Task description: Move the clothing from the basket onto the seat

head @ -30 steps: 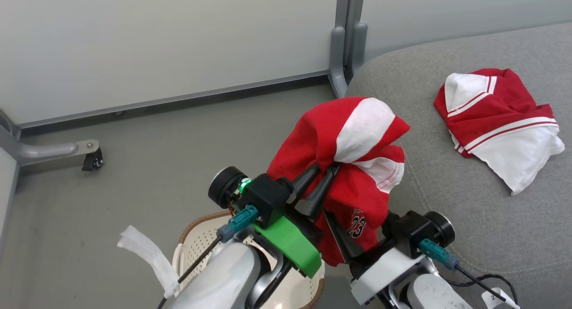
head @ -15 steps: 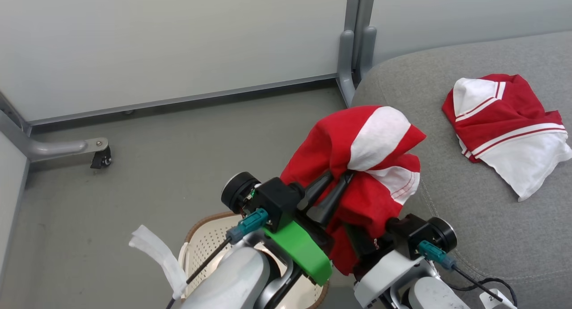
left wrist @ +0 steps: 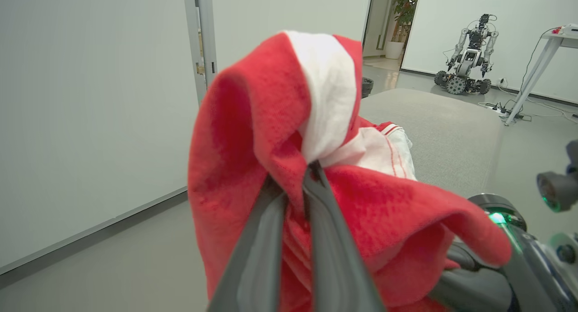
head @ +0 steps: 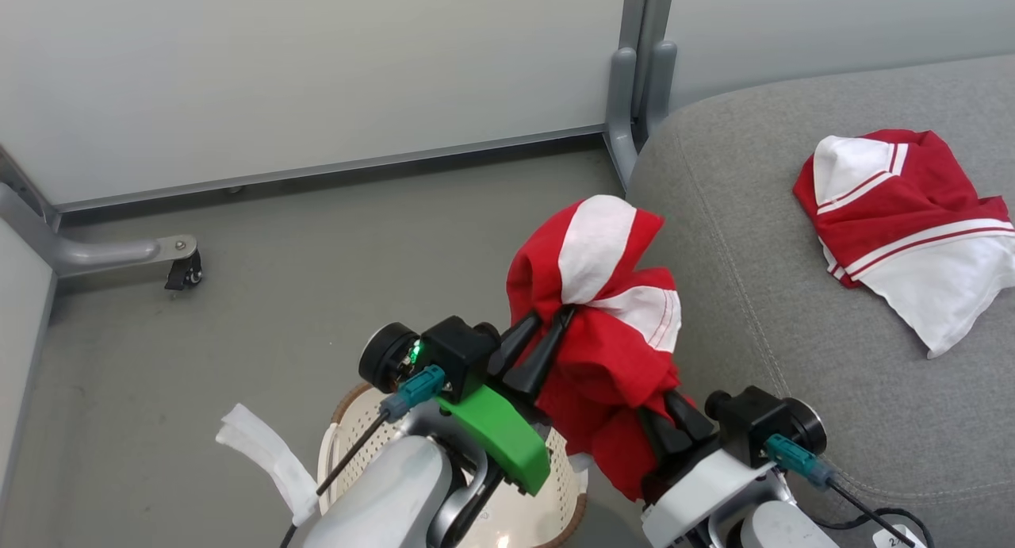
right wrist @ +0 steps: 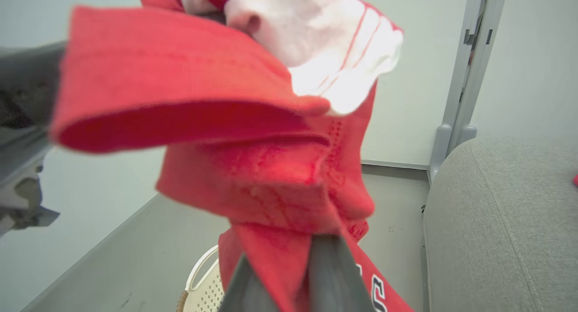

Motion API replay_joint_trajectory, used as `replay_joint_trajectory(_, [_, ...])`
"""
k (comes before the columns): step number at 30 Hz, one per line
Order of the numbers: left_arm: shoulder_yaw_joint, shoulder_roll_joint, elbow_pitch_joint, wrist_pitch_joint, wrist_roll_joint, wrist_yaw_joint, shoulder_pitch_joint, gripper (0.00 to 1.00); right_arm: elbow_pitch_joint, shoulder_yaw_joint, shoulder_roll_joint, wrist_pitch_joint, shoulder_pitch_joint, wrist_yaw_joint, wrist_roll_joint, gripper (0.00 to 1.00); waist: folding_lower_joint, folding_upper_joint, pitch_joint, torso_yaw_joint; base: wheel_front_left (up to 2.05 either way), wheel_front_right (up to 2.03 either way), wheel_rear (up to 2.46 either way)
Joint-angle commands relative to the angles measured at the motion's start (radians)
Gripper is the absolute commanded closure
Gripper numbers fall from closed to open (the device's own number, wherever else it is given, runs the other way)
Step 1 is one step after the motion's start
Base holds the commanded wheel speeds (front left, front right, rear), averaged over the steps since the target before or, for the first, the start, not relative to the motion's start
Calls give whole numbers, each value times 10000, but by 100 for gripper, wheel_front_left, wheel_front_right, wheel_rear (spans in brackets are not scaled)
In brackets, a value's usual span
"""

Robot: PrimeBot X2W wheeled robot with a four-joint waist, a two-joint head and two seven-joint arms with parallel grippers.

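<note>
Seen from the robot's head, a grey floor (head: 317, 278) runs back to a pale wall panel (head: 317, 72). Far out to the left of both tools, a small black caster wheel (head: 184, 274) sits at the end of a grey metal foot. Just below and left of the left tool (head: 551, 318), a cream perforated basket (head: 353, 421) with a brown rim stands on the floor, partly hidden by the robot's pale forearm. The left tool, with a bright green piece (head: 496, 433) at its base, has its two dark fingers pinched together on a bunched fold of a red and white jersey (head: 603, 350), holding it in the air, higher than the basket. A fold with a broad white stripe rises beyond these fingertips, and the rest of the cloth hangs down and to the right, between the two tools. The right tool (head: 670, 417), lower and just to the right, is closed on the jersey's lower edge, its fingertips buried in red cloth. Its wrist camera shows part of some white-edged lettering beside its fingers. To the right of the right tool is a large grey seat (head: 761, 294) with a rounded edge and a stitched seam, close to the hanging jersey; whether they touch is unclear. Well beyond the right tool, a second red and white garment (head: 896, 207) lies crumpled on the seat.
</note>
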Motion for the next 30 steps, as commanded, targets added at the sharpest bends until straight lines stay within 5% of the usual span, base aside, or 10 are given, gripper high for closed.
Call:
replay_joint_trajectory(1, [11, -11, 142, -64, -79, 38, -220, 100, -74, -22, -26, -4, 74, -3, 72, 100, 1, 0, 18, 2, 0, 0, 0])
replay_joint_trajectory(5, [-44, -24, 584, -82, -55, 84, -253, 100, -141, -109, 13, -4, 105, -3, 193, 100, 1, 0, 51, 3, 0, 0, 0])
replay_joint_trajectory(6, [-78, -19, 674, -37, -58, 74, -270, 71, -146, -128, 25, -5, 114, -3, 242, 100, 1, 0, 52, 6, 0, 0, 0])
replay_joint_trajectory(7, [-107, 0, 735, -17, -44, 67, -295, 57, -154, -215, 68, -5, 147, -3, 383, 100, 1, 0, 52, 7, 0, 0, 0])
replay_joint_trajectory(8, [-147, 38, 835, 61, -13, 73, -317, 0, -182, -422, 138, -5, 207, -3, 592, 100, 1, 0, 45, 7, 0, 0, 0])
replay_joint_trajectory(30, [330, 685, 888, -544, 40, 1043, 301, 0, -284, -926, 417, -5, 232, -2, 758, 100, 1, 0, 73, 121, 0, 0, 0])
